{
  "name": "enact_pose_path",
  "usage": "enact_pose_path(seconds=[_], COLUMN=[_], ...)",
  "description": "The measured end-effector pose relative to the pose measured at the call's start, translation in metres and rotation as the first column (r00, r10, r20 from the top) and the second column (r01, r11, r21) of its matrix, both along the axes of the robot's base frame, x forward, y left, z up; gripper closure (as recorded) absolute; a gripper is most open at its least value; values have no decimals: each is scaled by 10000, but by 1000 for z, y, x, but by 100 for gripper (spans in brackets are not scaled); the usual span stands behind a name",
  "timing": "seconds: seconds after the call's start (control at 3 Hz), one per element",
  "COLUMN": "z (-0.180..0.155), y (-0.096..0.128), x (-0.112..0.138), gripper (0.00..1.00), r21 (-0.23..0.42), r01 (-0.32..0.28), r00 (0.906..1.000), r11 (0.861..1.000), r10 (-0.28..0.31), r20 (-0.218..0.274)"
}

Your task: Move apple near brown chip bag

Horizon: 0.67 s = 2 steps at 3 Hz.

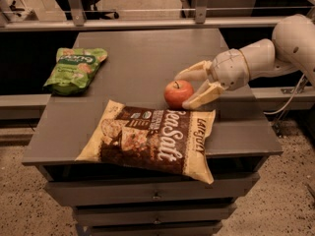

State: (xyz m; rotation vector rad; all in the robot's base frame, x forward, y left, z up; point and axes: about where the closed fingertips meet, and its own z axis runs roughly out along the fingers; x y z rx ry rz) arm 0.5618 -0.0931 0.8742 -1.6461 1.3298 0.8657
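The small red apple (176, 93) sits on the grey table (138, 58), just above the top edge of the large brown chip bag (150, 139), which lies flat at the table's front. My gripper (181, 91) reaches in from the right. Its fingers (194, 72) are spread open on either side of the apple's right half, one above and one below it, and do not squeeze it.
A smaller green snack bag (75, 69) lies at the table's left edge. The arm (275, 53) comes in over the right edge. Drawers are below the front edge. A metal rail runs behind the table.
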Motion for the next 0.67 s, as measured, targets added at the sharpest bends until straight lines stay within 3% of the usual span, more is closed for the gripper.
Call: enact_pose_path(seconds=[0.67], z=[-10], y=[-2], x=[-4], gripper=[13], r21=[-394], r01=[-720], r00=[9974], r11=[9966], r10=[717], r20=[-81])
